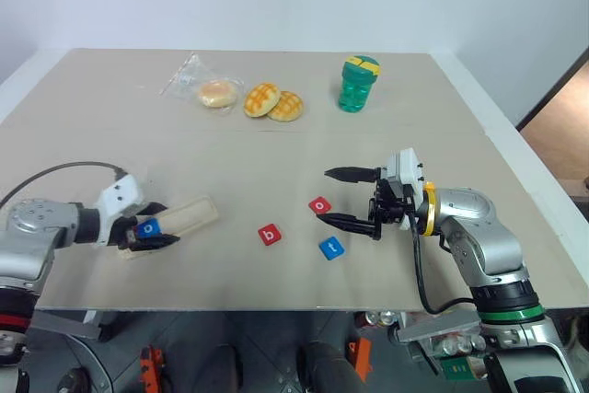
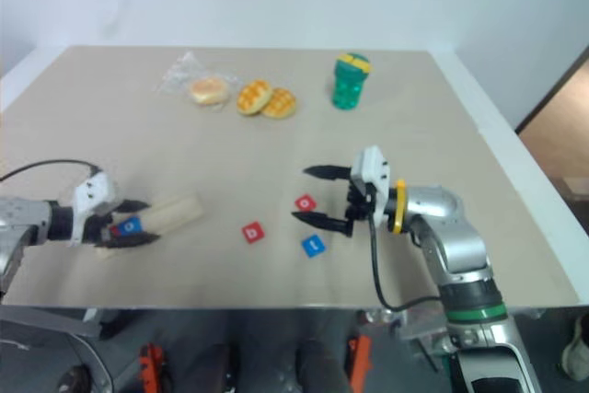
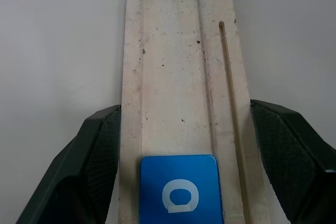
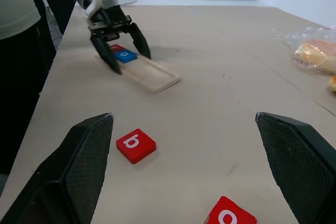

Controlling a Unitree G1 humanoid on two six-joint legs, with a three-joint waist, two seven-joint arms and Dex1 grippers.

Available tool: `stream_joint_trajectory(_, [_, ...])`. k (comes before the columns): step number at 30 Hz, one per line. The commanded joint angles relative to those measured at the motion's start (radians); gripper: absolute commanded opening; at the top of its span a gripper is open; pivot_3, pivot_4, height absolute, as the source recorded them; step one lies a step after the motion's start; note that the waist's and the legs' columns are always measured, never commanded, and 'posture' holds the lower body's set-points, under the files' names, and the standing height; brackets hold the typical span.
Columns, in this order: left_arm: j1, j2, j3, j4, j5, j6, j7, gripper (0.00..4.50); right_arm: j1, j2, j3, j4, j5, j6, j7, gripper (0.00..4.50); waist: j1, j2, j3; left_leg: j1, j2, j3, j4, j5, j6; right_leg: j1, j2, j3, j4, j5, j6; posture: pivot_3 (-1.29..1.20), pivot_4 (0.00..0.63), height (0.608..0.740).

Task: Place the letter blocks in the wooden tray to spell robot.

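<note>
The wooden tray (image 1: pixel 191 213) lies at the table's left, pale and narrow. My left gripper (image 1: pixel 170 225) is shut on the wooden tray, one finger (image 3: pixel 100 145) against each long side at its near end. A blue "o" block (image 3: pixel 179 190) lies in the tray between the fingers, with a red block (image 4: pixel 116 48) beside it, its letter hidden. My right gripper (image 1: pixel 324 195) hangs open just above the table. The red "o" block (image 1: pixel 319 204) lies below its fingertips. A red "b" block (image 1: pixel 269 235) and a blue "t" block (image 1: pixel 331 248) lie nearby on the table.
At the back of the table are a bun in a clear bag (image 1: pixel 213 91), two waffle-topped buns (image 1: pixel 273 102) and a green bottle (image 1: pixel 358 83). The table's front edge (image 1: pixel 276 306) runs just below the loose blocks.
</note>
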Motion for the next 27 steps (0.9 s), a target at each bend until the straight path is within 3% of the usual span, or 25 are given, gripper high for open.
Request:
stream_joint_trajectory(1, [-0.011, 0.013, -0.069, -0.09, 0.004, -0.03, -0.093, 3.19, -0.026, -0.002, -0.01, 0.003, -0.007, -0.031, -0.001, 4.5, 0.0, 0.0, 0.0, 0.0, 0.0, 0.0, 0.0, 0.0, 0.0, 0.0, 0.0, 0.0, 0.0, 0.0, 0.0, 0.0, 0.15, 0.74])
stream_joint_trajectory(10, [-0.111, -0.054, -0.189, -0.051, 0.057, -0.078, -0.148, 3.19, -0.029, 0.005, -0.012, 0.013, -0.019, -0.051, -0.018, 4.5, 0.0, 0.0, 0.0, 0.0, 0.0, -0.001, 0.001, 0.0, 0.0, 0.0, 0.001, 0.001, 0.0, 0.001, 0.001, 0.0, 0.15, 0.74])
stream_joint_trajectory(20, [-0.33, -0.235, -0.297, 0.148, 0.15, -0.134, -0.144, 3.19, -0.004, -0.005, -0.019, -0.011, -0.021, -0.05, -0.033, 4.5, 0.008, 0.001, 0.0, 0.001, -0.002, -0.003, 0.007, 0.001, 0.001, 0.006, 0.001, 0.002, -0.001, 0.002, 0.006, 0.0, 0.15, 0.74])
stream_joint_trajectory(27, [-0.4, -0.306, -0.321, 0.22, 0.183, -0.165, -0.135, 3.19, 0.005, -0.008, -0.019, -0.02, -0.02, -0.049, -0.045, 4.5, 0.008, 0.001, 0.0, 0.001, -0.002, -0.004, 0.006, 0.001, 0.001, 0.007, 0.002, 0.001, 0.0, 0.003, 0.006, 0.0, 0.15, 0.74])
